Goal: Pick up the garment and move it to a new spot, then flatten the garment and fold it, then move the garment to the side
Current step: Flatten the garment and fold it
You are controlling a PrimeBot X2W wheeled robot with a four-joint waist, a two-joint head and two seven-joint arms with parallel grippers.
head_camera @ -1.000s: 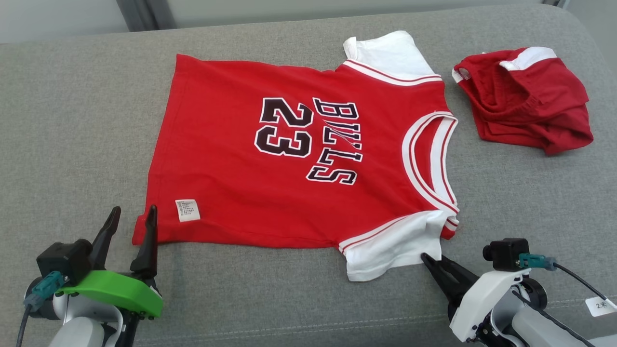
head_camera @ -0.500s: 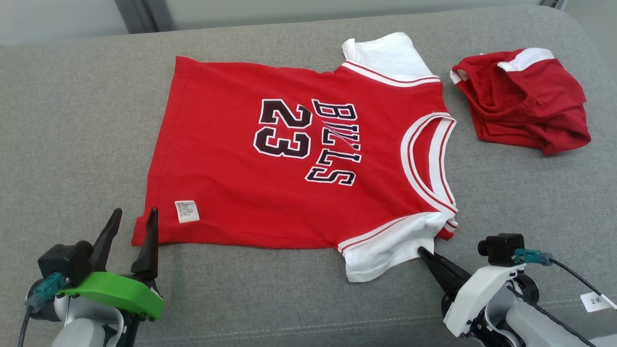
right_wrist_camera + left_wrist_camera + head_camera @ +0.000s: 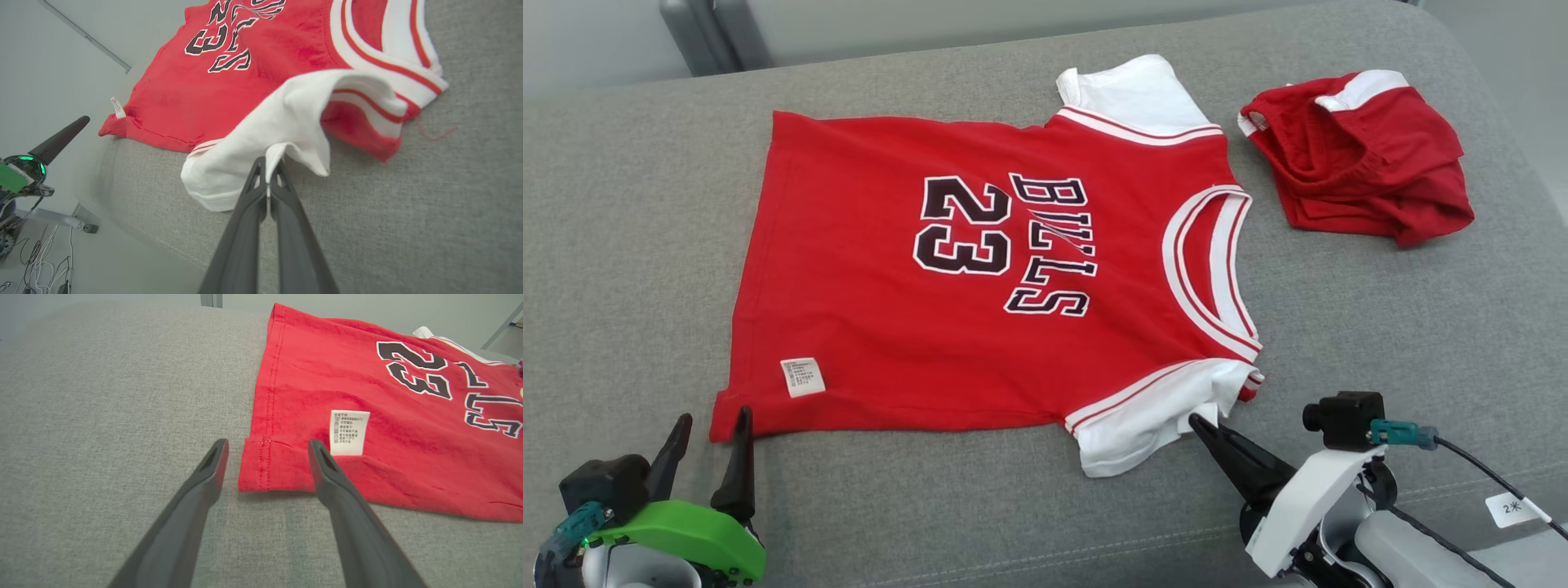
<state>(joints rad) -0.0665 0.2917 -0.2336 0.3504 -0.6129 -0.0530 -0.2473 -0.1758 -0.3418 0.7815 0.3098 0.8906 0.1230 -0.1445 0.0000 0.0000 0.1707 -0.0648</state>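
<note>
Red jersey (image 3: 890, 327) spread flat on grey upholstered cushion (image 3: 1380, 327); pale wall behind.
Right gripper (image 3: 268, 163) pressed together on the hem of the near white sleeve (image 3: 1143, 416), the cloth lifted into a fold at the fingertips. Left gripper (image 3: 711, 418) spread wide at the jersey's near hem corner, one finger on either side of it, care label (image 3: 802, 377) just beyond; contact not discernible. Crumpled red shorts (image 3: 1356, 155) lie apart, past the collar, at far right.
</note>
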